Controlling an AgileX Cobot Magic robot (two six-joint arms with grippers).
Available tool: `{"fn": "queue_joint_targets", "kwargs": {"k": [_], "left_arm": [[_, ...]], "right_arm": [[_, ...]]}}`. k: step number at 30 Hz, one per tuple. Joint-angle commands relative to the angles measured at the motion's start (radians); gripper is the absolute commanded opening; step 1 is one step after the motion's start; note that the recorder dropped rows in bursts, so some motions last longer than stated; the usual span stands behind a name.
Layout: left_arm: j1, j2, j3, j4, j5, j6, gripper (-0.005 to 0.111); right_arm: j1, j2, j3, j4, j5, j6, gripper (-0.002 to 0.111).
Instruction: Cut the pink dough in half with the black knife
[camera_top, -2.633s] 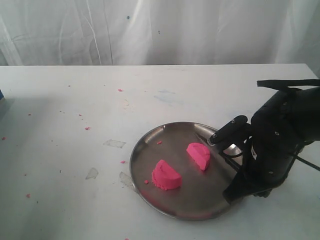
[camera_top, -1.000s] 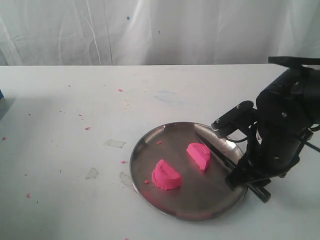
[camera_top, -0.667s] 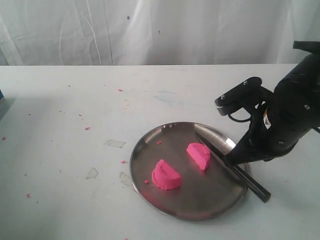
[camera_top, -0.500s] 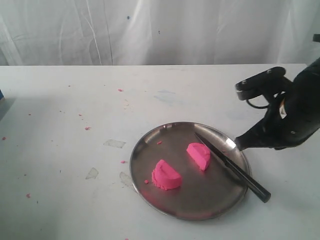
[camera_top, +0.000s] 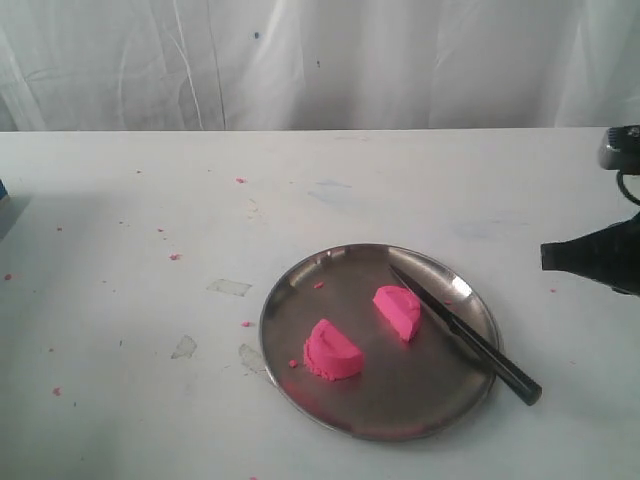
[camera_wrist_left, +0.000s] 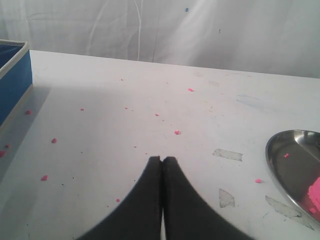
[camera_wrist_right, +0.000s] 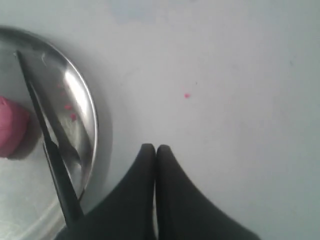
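Bright pink dough (camera_top: 333, 351), two pieces; shiny silver steel plate (camera_top: 300, 285); black-handled knife (camera_top: 467, 336) with dark grey blade; white table (camera_top: 150, 220) speckled with pink crumbs (camera_wrist_left: 177, 132); blue box (camera_wrist_left: 11, 80) with cream rim; my black grippers: left (camera_wrist_left: 161, 161), right (camera_wrist_right: 155, 149).

Right gripper (camera_wrist_right: 155, 149) closed, empty, above bare table (camera_wrist_right: 225, 75) — beside steel plate (camera_wrist_right: 89, 110) holding black knife (camera_wrist_right: 50, 150) and pink dough (camera_wrist_right: 11, 126).

Glossy metal plate (camera_top: 300, 300), matt soft pink dough (camera_top: 333, 350), matt black knife (camera_top: 470, 340).
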Motion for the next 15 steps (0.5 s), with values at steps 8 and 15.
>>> {"fn": "queue_joint_targets", "kwargs": {"k": [8,15], "left_arm": [[-0.006,-0.004,0.004,-0.023,0.003,-0.005,0.000],[-0.006,-0.004,0.004,-0.023,0.003,-0.005,0.000]], "right_arm": [[-0.006,-0.480,0.104,0.002,-0.195,-0.030,0.000],[-0.006,-0.837,0.150,0.004,-0.148,-0.128,0.000]]}}
